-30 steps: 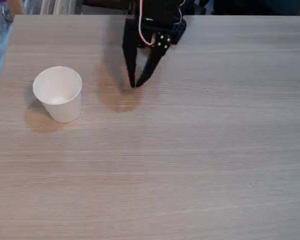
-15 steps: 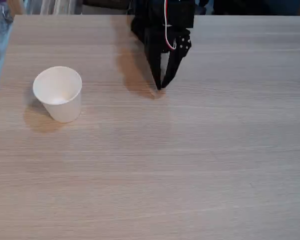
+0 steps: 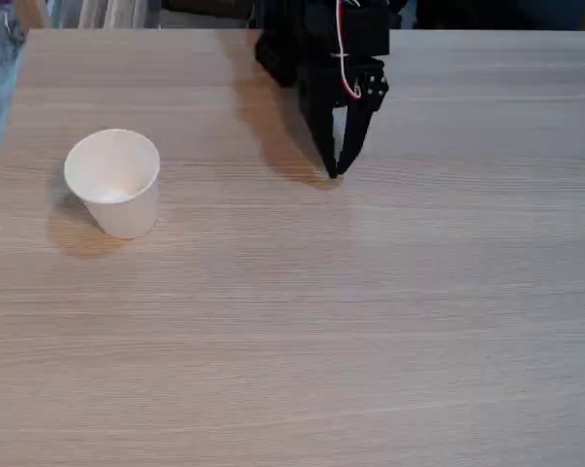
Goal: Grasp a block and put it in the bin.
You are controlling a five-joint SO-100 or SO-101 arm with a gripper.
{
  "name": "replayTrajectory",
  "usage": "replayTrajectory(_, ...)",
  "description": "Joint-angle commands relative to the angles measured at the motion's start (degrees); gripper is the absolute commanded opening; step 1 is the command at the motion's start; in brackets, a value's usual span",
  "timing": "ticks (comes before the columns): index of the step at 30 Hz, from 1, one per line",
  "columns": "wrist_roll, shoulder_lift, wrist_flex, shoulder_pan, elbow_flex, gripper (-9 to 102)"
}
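In the fixed view, a black two-finger gripper (image 3: 337, 172) is seen in the upper middle of the frame, pointed down at the wooden table (image 3: 370, 321), with red and white wires running along its body. The fingertips are drawn together to a point, with a narrow gap higher up between the fingers; nothing is visibly held there, so the jaws are judged closed on nothing. A shadow is cast on the table to the upper left of the tips.

The bin, a white paper cup (image 3: 114, 181), stands upright at the left of the frame, well apart from the gripper. A faint pale patch is seen inside the cup near its bottom, but whether this is the block cannot be told. No white cube can be made out on the table.

A risk is judged here: a tiny white block could be lost against the pale wood grain or hidden behind the fingers, so a closing could miss it. The light cup could also be tipped if brushed by the arm.
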Motion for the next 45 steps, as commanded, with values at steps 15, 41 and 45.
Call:
replayTrajectory(15,5.7,8.5,22.4,-1.1,0.4,0)
replayTrajectory(41,6.4,8.2,22.8,1.1,0.5,0)
replayTrajectory(45,6.3,10.7,24.2,0.8,0.5,0)
